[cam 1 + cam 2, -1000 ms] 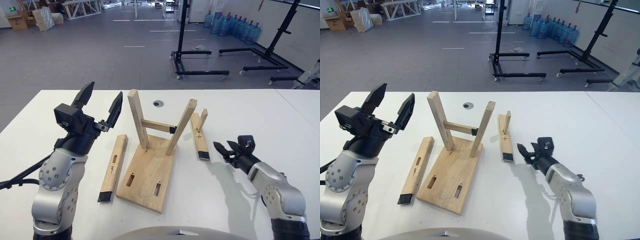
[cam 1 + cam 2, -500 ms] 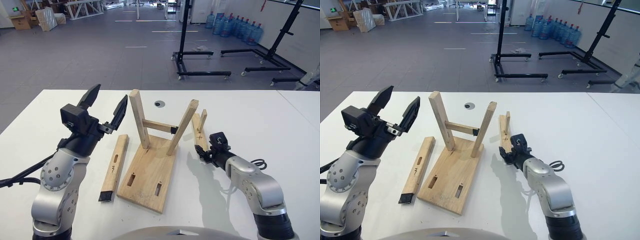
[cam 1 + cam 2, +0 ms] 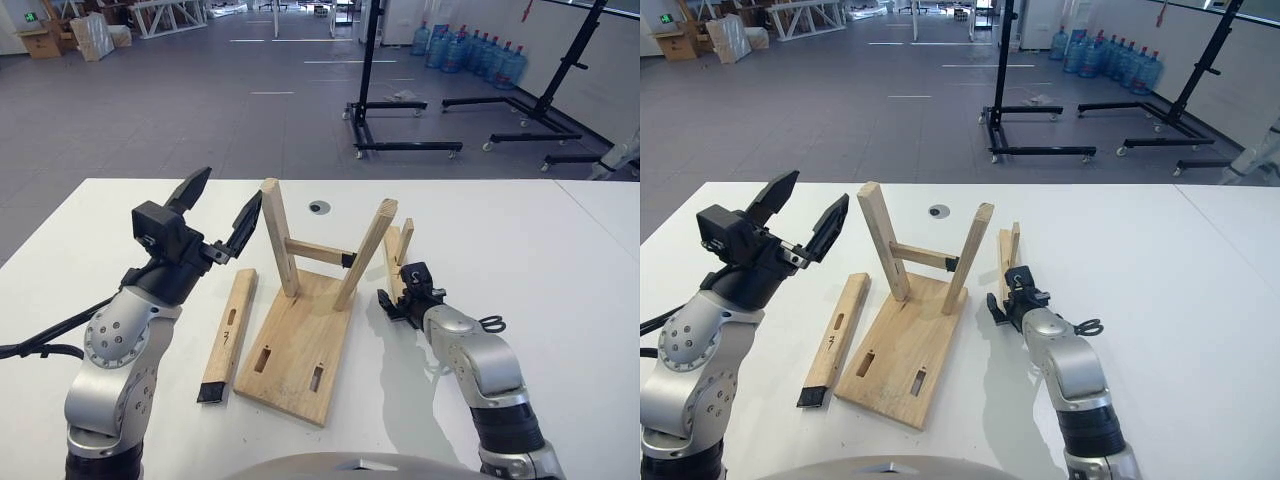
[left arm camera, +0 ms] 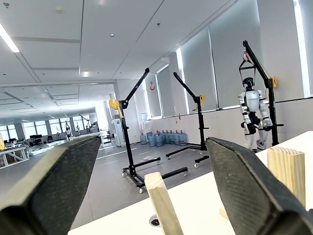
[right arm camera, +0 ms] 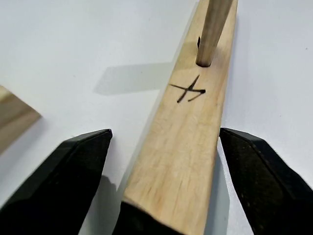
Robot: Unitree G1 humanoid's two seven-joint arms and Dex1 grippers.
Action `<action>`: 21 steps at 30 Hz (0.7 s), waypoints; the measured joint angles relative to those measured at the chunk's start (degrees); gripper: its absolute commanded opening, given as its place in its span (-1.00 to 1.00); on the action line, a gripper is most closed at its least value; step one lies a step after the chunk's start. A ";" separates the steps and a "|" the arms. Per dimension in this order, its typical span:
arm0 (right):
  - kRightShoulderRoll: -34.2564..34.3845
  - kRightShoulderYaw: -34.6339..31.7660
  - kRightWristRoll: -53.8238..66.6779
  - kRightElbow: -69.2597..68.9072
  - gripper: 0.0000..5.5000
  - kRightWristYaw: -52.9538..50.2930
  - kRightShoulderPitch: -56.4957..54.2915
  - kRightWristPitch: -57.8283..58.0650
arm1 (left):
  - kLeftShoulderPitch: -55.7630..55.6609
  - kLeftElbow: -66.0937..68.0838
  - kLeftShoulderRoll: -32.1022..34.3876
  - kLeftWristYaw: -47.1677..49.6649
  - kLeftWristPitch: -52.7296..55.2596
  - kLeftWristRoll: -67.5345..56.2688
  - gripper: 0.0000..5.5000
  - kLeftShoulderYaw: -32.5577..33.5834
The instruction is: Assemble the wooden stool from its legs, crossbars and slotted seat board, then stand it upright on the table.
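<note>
Right claw (image 5: 165, 134) sits low at the table, jaws apart and straddling the X leg (image 5: 195, 103) near its dark-capped end. We see a gap on each side, so it clamps nothing. We judge it's lined up for a pinch across the leg's width. X leg lies flat on the table (image 3: 560, 260) just right of the board (image 3: 300, 350), with a short bar (image 5: 215, 29) plugged into its hole and sticking up. We read that as a half-built side piece to go into the board next. Left claw (image 3: 225, 205) hovers off the table, jaws wide apart, empty, touching nothing, pointed toward the left upright (image 3: 277, 235). It's probably placed to steady the frame when the next leg goes in. Board lies flat on the table, likely underside up so legs can drop into its slots. Left upright and right upright (image 3: 365, 250) stand at its far end, splayed apart at the top and tied by a crossbar (image 3: 315, 252). The two near slots are unfilled. Loose leg (image 3: 227, 335) lies flat just left of the board, not touching it. We put the stool at roughly half built, not yet stood upright.
</note>
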 measured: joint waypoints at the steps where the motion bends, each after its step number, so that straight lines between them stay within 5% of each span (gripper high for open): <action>1: 0.03 -0.39 -0.23 0.54 0.19 -0.43 -0.51 0.18 | -0.11 0.03 0.00 -0.06 0.00 0.02 0.42 -0.05; 8: 0.64 -3.84 -0.05 3.10 -0.24 -0.06 -2.08 2.18 | -0.15 0.87 -0.32 0.01 -0.43 1.02 0.42 -1.15; 15: 0.21 -6.85 -0.01 8.72 -0.24 1.13 -5.28 -0.27 | -1.33 3.35 -2.12 0.40 -2.64 2.31 0.42 -2.23; 21: 0.31 -15.12 3.00 19.72 -0.25 4.54 -14.41 -21.03 | -1.77 5.94 -6.44 3.09 -4.00 2.35 0.42 -2.29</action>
